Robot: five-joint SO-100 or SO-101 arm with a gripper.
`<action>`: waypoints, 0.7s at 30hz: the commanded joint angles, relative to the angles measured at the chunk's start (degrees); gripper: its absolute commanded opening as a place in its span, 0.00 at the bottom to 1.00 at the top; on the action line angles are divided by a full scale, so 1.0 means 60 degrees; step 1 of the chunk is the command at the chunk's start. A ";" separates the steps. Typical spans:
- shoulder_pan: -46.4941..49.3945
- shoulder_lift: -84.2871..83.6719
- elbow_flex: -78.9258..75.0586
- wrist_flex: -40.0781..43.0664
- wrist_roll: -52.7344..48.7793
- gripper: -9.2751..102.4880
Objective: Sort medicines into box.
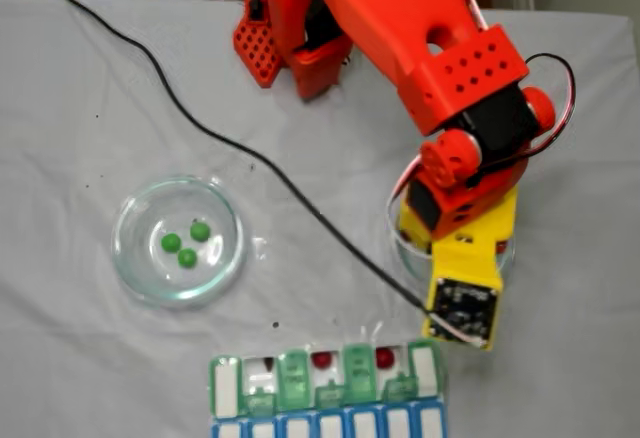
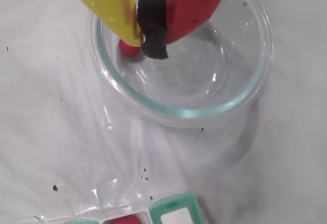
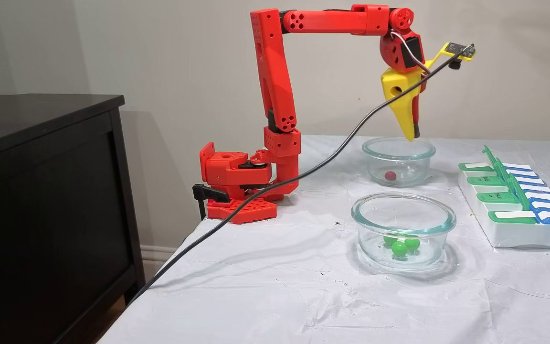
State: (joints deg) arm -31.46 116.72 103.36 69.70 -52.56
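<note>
Below closed fingers [image 2: 122,17], red ball [image 2: 129,49].

The yellow finger [image 2: 115,12] half hides a red ball [image 2: 129,48].

Side-on fixed view: three balls [image 3: 400,247] are sitting in the near dish [image 3: 403,230], one ball [image 3: 390,175] in the far dish [image 3: 398,161], pill organiser [image 3: 518,210] lying right of both.

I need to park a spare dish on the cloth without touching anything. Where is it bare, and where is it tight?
Bare cloth lies left of the black cable and dish of green balls, toward the table's left edge in the top-down fixed view. It is tight between that dish, the pill box and the dish under the gripper.
</note>
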 commanded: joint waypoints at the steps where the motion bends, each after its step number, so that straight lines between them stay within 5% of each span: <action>1: -0.0381 -0.0161 -0.0220 0.0454 -0.0615 0.09; 8: -0.0205 -0.2080 -0.1860 0.2651 -0.0879 0.11; 21: -0.0176 -0.2651 -0.1992 0.2637 -0.0762 0.15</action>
State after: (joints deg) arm -32.17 99.49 93.52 86.31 -55.55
